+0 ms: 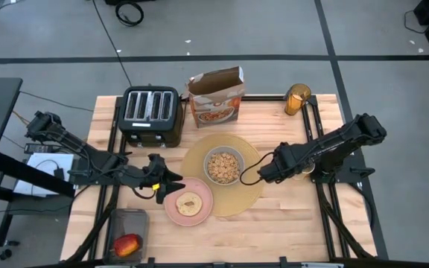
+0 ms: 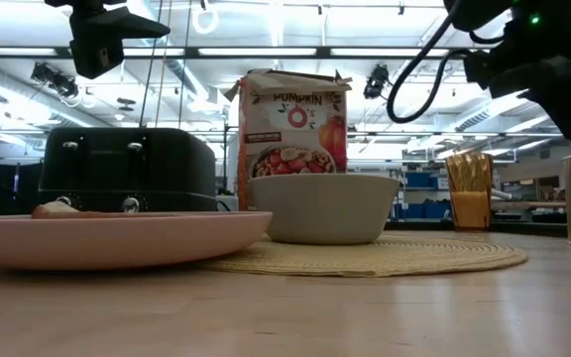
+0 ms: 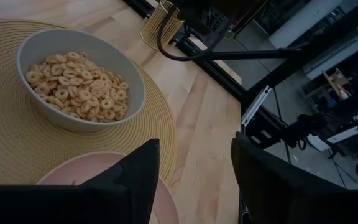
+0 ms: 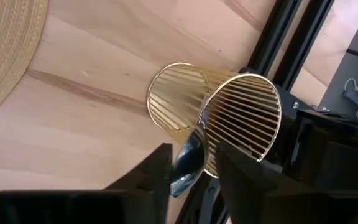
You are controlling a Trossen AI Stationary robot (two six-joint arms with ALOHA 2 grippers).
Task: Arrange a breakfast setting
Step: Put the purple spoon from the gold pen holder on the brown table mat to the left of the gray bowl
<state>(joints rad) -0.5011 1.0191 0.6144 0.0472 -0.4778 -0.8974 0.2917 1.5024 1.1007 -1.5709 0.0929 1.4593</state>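
Spoon between right fingers, over wire holder.

High view: we see the right gripper [image 1: 262, 173] beside the woven round tan placemat [image 1: 253, 195]; the left gripper [image 1: 176, 181] parted, empty, above the smooth pink plate [image 1: 202, 211].
Low view: matte grey bowl [image 2: 323, 206] on the mat.
Right wrist: the shiny metal spoon [image 4: 187, 163] sits between dark fingers [image 4: 151, 175], above the gold wire cup [image 4: 229, 118]; we cannot tell if clamped.

the left claw [image 1: 171, 181] hangs high with its fingers parted. the right claw [image 4: 193, 163] has its fingers closing, arm stretched inward.
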